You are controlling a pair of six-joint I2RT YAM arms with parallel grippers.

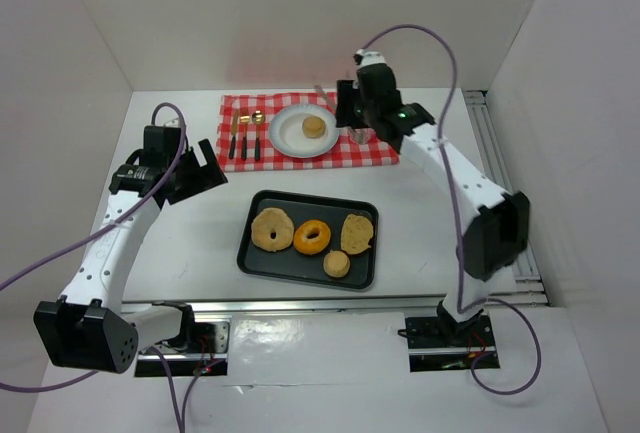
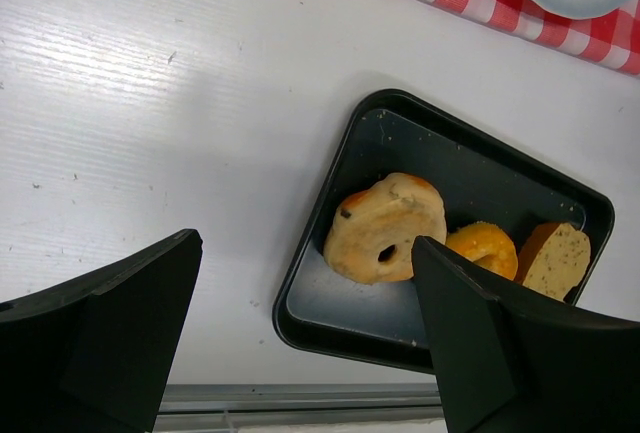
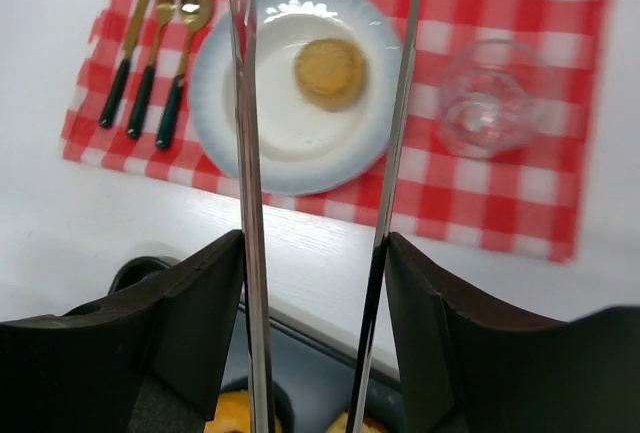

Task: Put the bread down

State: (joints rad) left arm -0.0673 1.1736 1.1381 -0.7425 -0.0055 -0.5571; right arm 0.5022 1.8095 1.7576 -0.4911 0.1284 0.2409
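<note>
On the red and white checked cloth sits a round white plate, smooth and shiny. The bun lies flat on the plate, a bit past the middle. It is small, round, thick and golden, with a rough top. Nothing is touching it.

The right claw hangs over the near edge of the cloth. Its two black fingers press on a pair of thin metal tongs, one finger on each side. The two long arms of the tongs stand apart and reach out over the plate. The bun shows between them.

Left of the plate lie a knife, a fork and a spoon, side by side, with gold tops and dark handles. Right of the plate stands a clear glass.

Nearer the arms, a dark tray with round corners rests on the white table. In it are a pale bagel with a small hole, an orange ring, a flat oval slice with specks, and another bun in front.

The left claw hangs above the table by the tray's left side. Its fingers are wide apart and hold nothing.
</note>
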